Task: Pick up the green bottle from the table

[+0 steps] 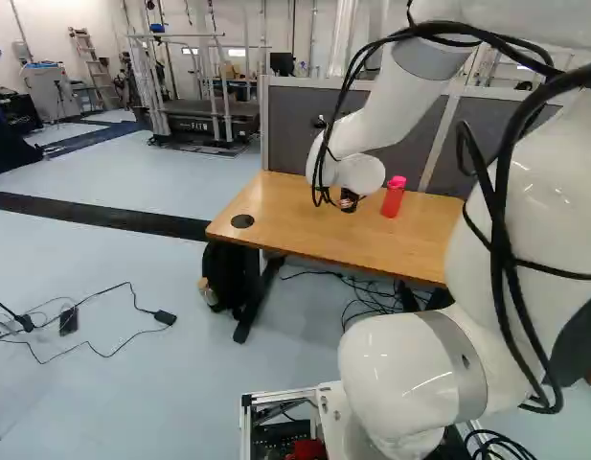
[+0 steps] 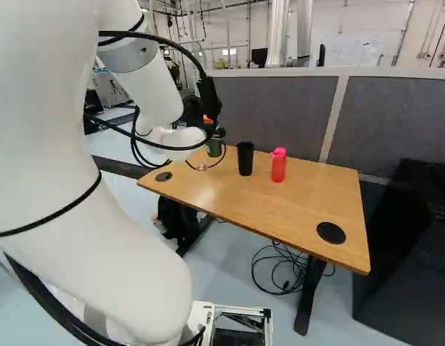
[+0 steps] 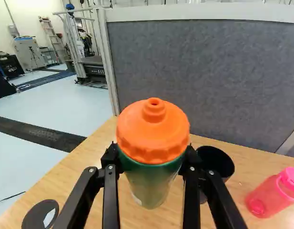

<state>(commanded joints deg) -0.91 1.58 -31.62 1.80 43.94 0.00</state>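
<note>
Bottle [image 3: 149, 186], green, wrist view: clamped between both fingers [image 3: 111, 198] of the gripper [image 3: 152, 161] below its orange cap [image 3: 154, 131]; no lettering legible. Beside one finger, black cup [image 3: 218, 161]; farther out, pink bottle [image 3: 270, 195]. Right base view: green body upright at the fingers, over the table [image 2: 294, 209]; grasp apparently achieved, lift unconfirmed. Whiteboard [image 2: 354, 49] writing unreadable. Left base view: finger contact cannot be discerned.
</note>
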